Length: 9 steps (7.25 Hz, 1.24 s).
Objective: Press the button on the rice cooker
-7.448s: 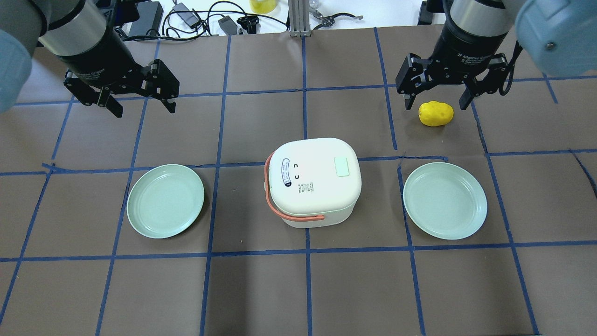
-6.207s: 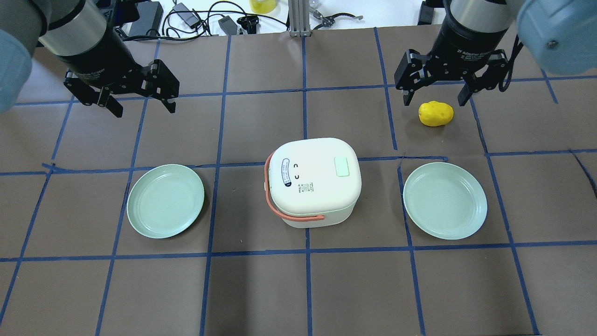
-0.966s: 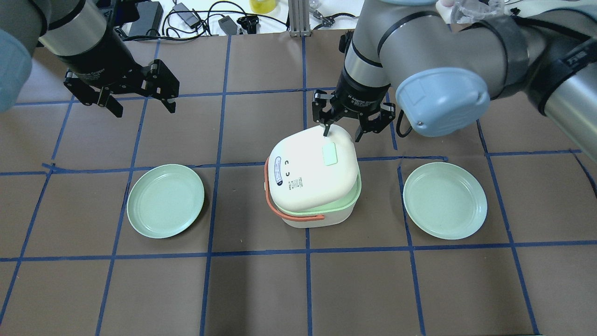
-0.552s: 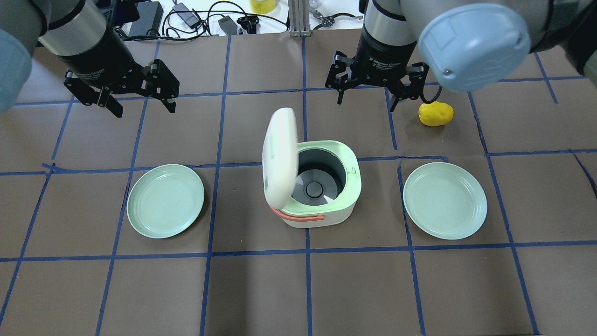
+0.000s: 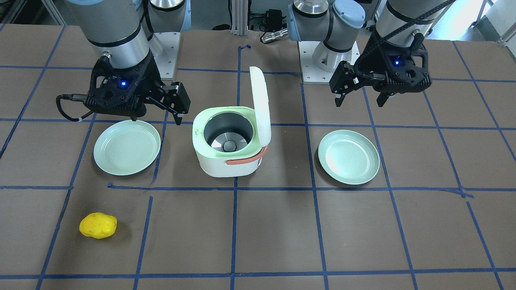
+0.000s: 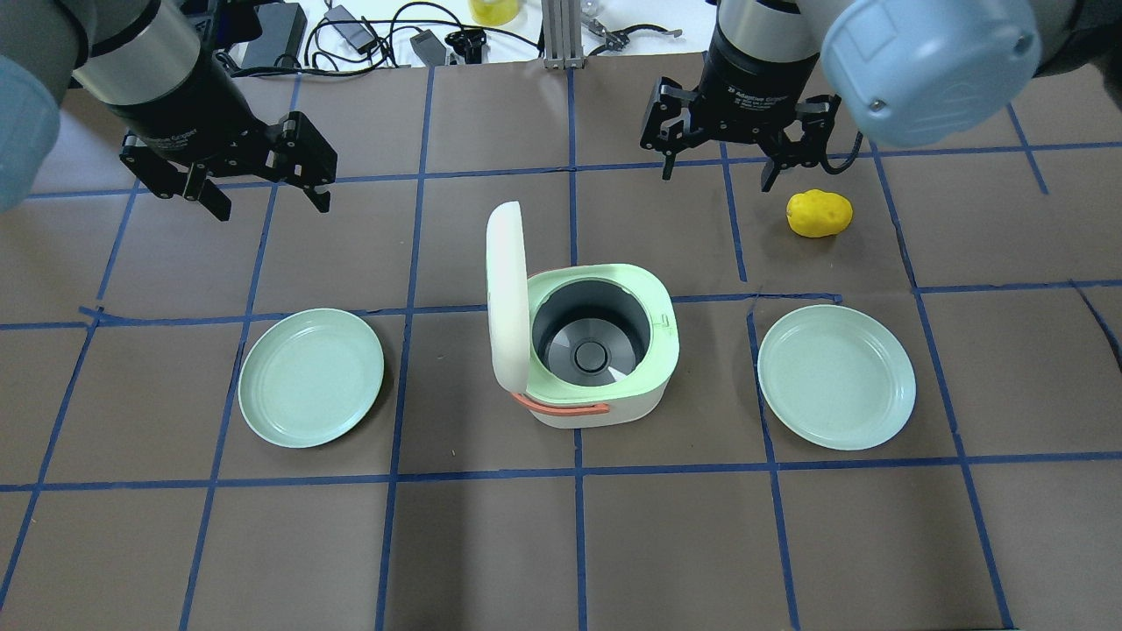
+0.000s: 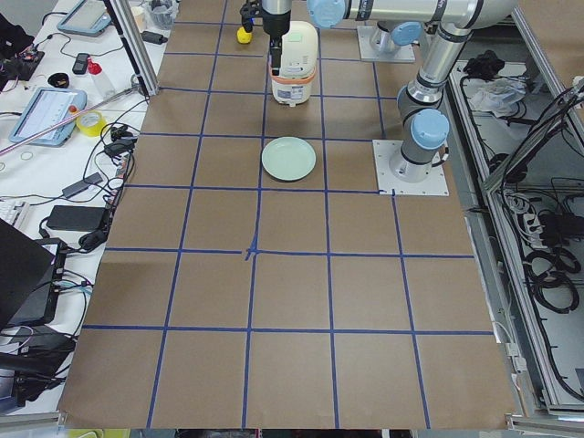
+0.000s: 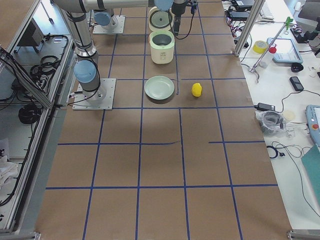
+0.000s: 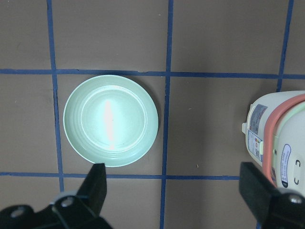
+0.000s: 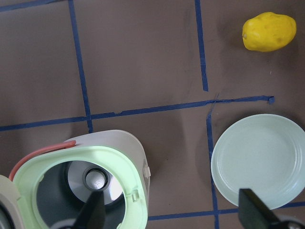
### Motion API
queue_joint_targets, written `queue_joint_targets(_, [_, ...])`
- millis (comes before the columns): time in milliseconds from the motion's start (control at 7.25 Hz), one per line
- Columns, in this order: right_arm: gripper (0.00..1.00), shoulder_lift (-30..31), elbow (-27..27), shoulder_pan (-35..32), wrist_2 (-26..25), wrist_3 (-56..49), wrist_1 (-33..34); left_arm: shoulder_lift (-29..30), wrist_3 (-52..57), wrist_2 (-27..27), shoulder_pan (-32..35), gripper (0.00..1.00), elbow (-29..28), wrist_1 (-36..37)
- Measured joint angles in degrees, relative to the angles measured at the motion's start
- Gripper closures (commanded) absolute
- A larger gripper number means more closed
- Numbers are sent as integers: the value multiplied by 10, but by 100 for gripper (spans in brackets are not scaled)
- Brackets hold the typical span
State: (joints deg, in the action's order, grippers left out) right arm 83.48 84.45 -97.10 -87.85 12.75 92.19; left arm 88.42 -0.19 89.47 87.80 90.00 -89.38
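Lid-up rice cooker sits apart from the spread right pincer.

White rice cooker, pot open to access from above; upright white lid walls its robot-left side. Round pale-green left plate and right plate flank it, gaps between; lumpy yellow potato beyond.

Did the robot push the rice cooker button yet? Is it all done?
It looks done: the lid stands up open, and you can see right down inside the rice cooker. Nothing is in hand. The right gripper hangs open and empty high above the gap between the cooker and the right plate, and the left gripper hangs open too. Probably nothing is left to do.
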Motion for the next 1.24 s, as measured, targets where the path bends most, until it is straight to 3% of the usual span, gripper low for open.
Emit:
queue_joint_targets(552, [0, 25, 0, 58, -2, -98, -66, 0, 0, 0, 0, 0, 0, 0])
queue_joint_targets(1241, [0, 32, 0, 67, -4, -102, -90, 0, 0, 0, 0, 0, 0, 0])
